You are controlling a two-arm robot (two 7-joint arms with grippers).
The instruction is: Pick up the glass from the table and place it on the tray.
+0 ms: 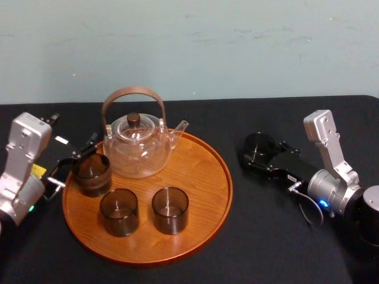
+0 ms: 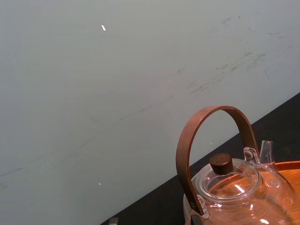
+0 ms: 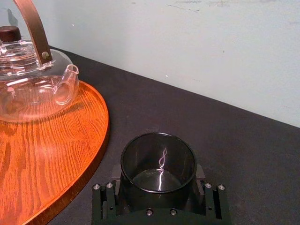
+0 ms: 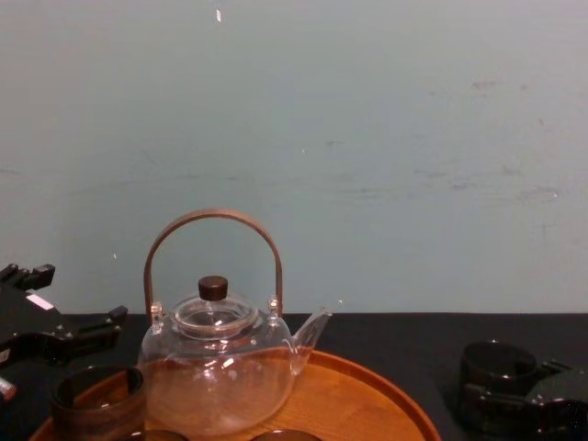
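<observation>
One dark glass [image 3: 158, 161] (likely light, slick, brittle) sits clenched low on its wall by the right gripper [image 3: 158, 177], while the left gripper [image 1: 76, 161] gapes beside the tray [image 1: 204, 174].

A robot test bench, we judge, not a home: at 12 o'clock a bare, scuffed pale wall [image 1: 237, 47]; below it a surface [image 1: 266, 242] draped in plain black cloth; at 9 o'clock a staged wooden tray [image 1: 201, 171] bearing a glass teapot [image 1: 137, 148].

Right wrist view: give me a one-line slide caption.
Right tool gripping a dark glass beside the orange wooden tray, clear teapot on the tray behind.
</observation>
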